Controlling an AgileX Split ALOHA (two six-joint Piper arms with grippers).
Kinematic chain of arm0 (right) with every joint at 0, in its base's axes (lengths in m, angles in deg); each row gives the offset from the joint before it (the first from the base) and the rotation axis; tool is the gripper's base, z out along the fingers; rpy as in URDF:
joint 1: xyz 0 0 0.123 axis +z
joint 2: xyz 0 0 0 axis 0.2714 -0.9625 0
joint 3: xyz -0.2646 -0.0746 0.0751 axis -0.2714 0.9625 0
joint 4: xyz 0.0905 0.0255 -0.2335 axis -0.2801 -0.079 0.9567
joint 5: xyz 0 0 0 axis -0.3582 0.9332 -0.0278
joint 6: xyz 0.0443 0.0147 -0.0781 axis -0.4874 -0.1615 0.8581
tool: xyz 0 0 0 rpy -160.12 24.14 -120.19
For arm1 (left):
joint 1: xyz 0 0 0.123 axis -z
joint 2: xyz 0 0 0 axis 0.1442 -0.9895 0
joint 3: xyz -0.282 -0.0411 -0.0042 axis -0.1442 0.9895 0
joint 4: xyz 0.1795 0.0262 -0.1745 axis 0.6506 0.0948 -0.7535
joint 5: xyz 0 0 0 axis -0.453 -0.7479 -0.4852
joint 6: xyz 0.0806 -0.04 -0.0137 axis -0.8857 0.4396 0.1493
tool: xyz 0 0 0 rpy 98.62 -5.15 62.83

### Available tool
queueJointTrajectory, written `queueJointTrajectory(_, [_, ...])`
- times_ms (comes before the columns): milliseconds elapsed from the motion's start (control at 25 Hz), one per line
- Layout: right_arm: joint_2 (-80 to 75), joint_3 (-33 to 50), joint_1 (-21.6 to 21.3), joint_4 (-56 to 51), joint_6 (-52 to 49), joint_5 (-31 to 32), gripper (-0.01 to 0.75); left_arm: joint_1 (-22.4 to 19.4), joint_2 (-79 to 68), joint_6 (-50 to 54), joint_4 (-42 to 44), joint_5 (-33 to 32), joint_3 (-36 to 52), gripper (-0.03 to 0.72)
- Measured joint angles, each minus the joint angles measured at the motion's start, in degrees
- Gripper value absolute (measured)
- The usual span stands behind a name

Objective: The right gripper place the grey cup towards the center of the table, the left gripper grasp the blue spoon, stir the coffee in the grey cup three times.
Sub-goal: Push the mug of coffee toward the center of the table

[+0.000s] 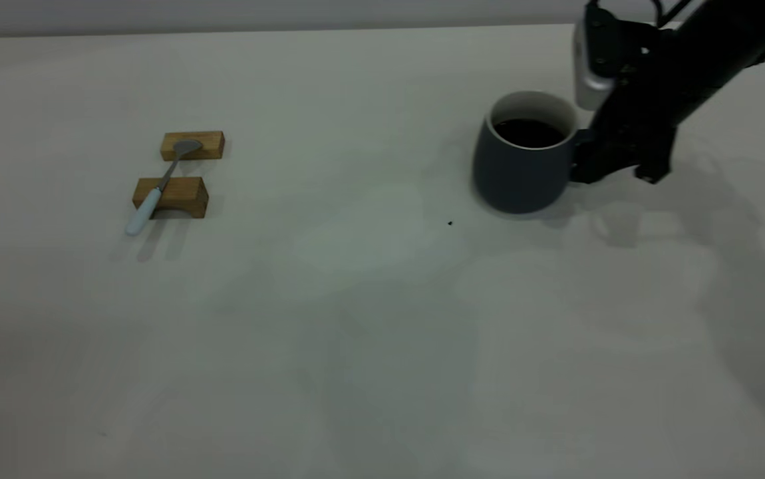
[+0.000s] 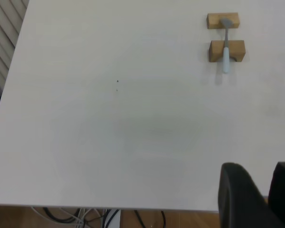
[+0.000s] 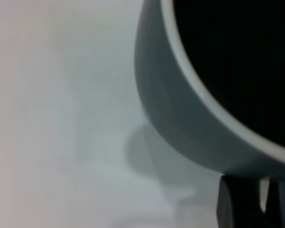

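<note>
Just one grey cup [image 1: 522, 169] — right hand [image 1: 612, 163] clamped on its handle — two wooden blocks [image 1: 170, 197], one blue spoon [image 1: 153, 197].

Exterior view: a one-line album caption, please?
Right gripper at the grey cup handle; blue spoon waits on wooden blocks.

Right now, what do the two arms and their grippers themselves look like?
The right gripper is matte black with blocky black fingers, on a thick black arm. A rounded silver-grey camera module sits on its wrist, and thin dark cables loop above it. Of the left gripper, only two black fingers with rounded tips show, in its own wrist view. No markings are visible on either.
</note>
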Motion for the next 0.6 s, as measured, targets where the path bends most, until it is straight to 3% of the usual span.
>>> queueJointTrajectory(600, [-5.4, -8.6, 9.9, -6.6, 0.0, 1.9, 0.156, 0.0, 0.0, -0.3, 0.0, 0.0, 0.0, 0.237])
